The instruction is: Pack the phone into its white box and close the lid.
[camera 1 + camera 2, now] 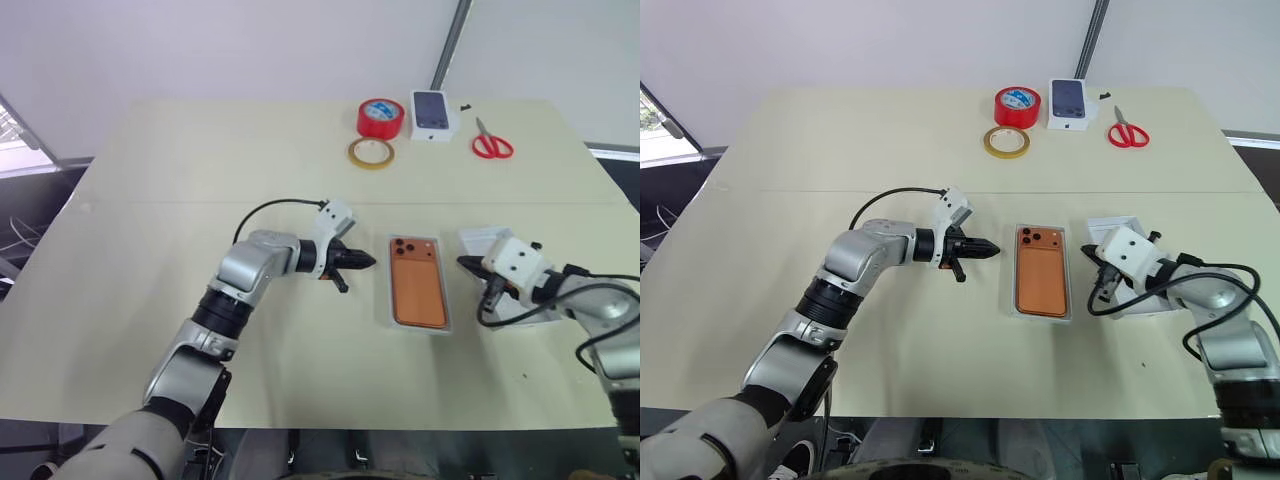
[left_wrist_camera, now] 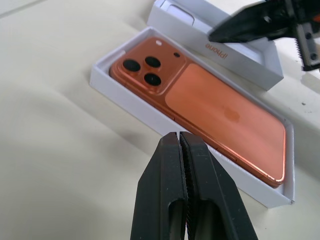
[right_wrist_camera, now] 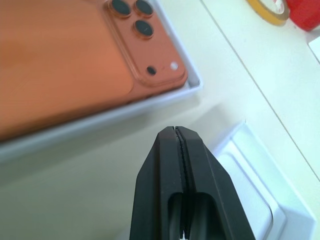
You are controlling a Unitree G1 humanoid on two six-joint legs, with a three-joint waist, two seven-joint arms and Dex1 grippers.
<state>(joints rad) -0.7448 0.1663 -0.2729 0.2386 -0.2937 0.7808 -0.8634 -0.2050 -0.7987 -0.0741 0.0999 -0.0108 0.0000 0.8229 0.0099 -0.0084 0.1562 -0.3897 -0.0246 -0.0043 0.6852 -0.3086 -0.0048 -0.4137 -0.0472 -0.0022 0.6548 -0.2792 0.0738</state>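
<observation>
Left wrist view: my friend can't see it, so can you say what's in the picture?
An orange phone lies camera-side up inside a shallow white box on a pale table. The left gripper, fingers shut, points at the box's near side, and beyond the box lies a white lid with the right gripper above it.

The orange phone (image 1: 418, 287) lies flat, back up, camera cluster at its far end, inside the shallow white box (image 1: 391, 300) mid-table. The lid (image 2: 240, 52) rests just right of it, open.
</observation>
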